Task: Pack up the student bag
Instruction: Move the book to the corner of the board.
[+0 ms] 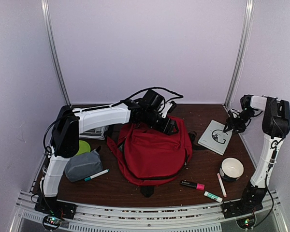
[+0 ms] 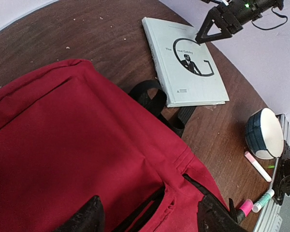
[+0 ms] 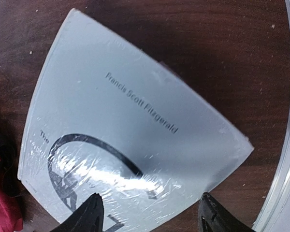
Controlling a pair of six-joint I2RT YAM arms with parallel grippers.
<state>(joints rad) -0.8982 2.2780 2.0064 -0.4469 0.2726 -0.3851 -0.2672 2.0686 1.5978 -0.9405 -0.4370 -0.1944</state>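
The student bag point(image 1: 152, 154), a large red backpack, lies in the middle of the brown table. My left gripper point(image 1: 166, 123) hovers over its far top edge, open and empty. In the left wrist view the gripper point(image 2: 147, 220) spans the bag point(image 2: 72, 145) just above a dark, partly open zipper slot. A pale grey book point(image 1: 215, 137) lies to the right of the bag. My right gripper point(image 1: 229, 126) hangs open just above the book's far edge. In the right wrist view the gripper point(image 3: 150, 220) straddles the shrink-wrapped cover point(image 3: 130, 130). The book point(image 2: 188, 63) also shows in the left wrist view.
A grey zip pouch point(image 1: 84, 164), a green object point(image 1: 83, 146) and a teal pen point(image 1: 96, 175) lie at the left. A white bowl point(image 1: 231, 168), a pink pen point(image 1: 222, 184), a black-pink marker point(image 1: 192, 184) and a green-white stick point(image 1: 212, 196) lie at the front right. Walls enclose the table.
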